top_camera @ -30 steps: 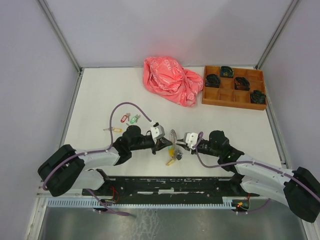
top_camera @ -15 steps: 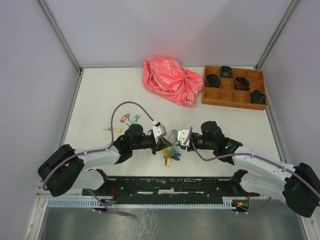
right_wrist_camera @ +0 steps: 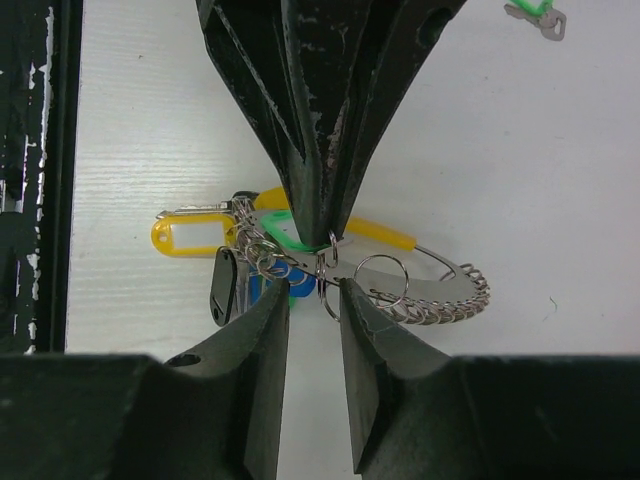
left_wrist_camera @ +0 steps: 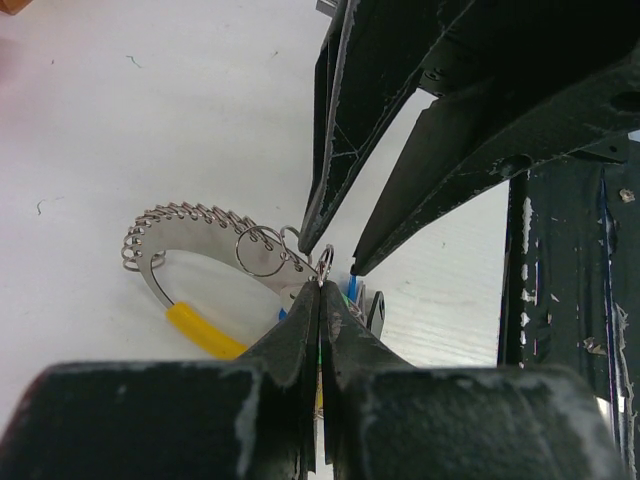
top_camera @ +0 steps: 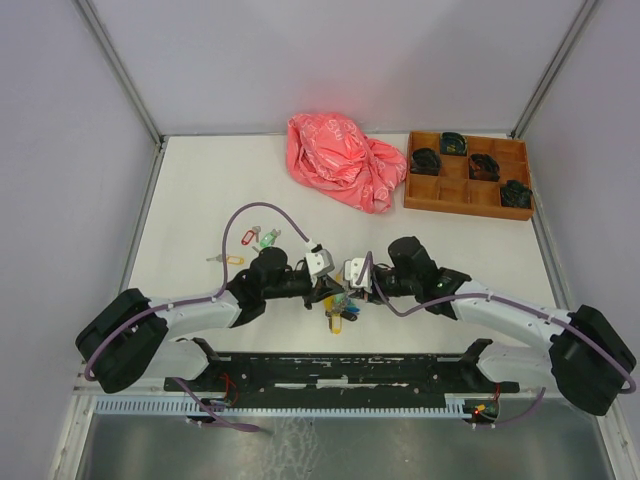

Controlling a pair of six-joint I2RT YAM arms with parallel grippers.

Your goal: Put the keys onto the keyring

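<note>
The keyring (left_wrist_camera: 170, 225) is a silver loop with small rings along it and a yellow band (left_wrist_camera: 205, 330). My left gripper (left_wrist_camera: 321, 285) is shut on its metal strip and holds it just above the table. Keys with yellow (right_wrist_camera: 190, 232), green (right_wrist_camera: 285, 235) and blue (right_wrist_camera: 265, 290) tags and a black fob (right_wrist_camera: 225, 285) hang bunched on it. My right gripper (right_wrist_camera: 313, 298) is open, its fingertips on either side of a small split ring under the left gripper's tip. In the top view the left gripper (top_camera: 325, 290) and the right gripper (top_camera: 348, 285) meet over the bunch (top_camera: 338, 305).
Loose keys with red (top_camera: 248, 236), green (top_camera: 268, 238) and yellow (top_camera: 232, 260) tags lie behind the left arm. A pink plastic bag (top_camera: 345, 160) and a wooden tray (top_camera: 467, 180) of black bundles sit at the back. A black rail (top_camera: 340, 370) runs along the near edge.
My right arm has turned its open gripper at the left gripper's tip. The keyring bunch has shifted slightly left.
</note>
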